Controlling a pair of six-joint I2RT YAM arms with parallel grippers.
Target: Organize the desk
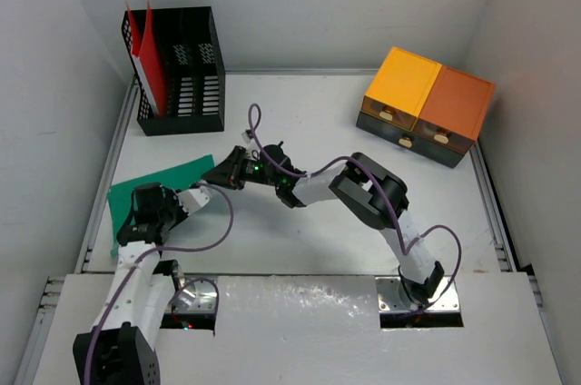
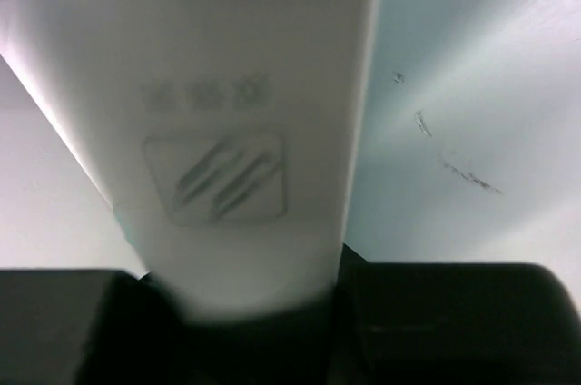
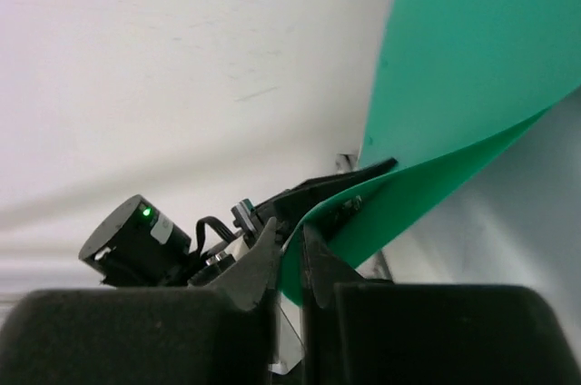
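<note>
A green sheet [image 1: 150, 194] lies at the left of the white desk [image 1: 309, 240], with its right edge lifted. My right gripper [image 1: 225, 172] reaches across from the right and is shut on that edge. In the right wrist view its black fingers [image 3: 290, 231] pinch the curled green sheet [image 3: 472, 85]. My left gripper [image 1: 201, 194] is right beside it over the sheet, and its black jaws also show in the right wrist view [image 3: 313, 192]. In the left wrist view a blurred white thing with a logo [image 2: 227, 131] shows between the jaws.
A black mesh rack [image 1: 186, 76] holding red folders [image 1: 150, 58] stands at the back left. Orange drawer boxes [image 1: 427, 103] stand at the back right. White walls close in the desk, and metal rails run along its edges.
</note>
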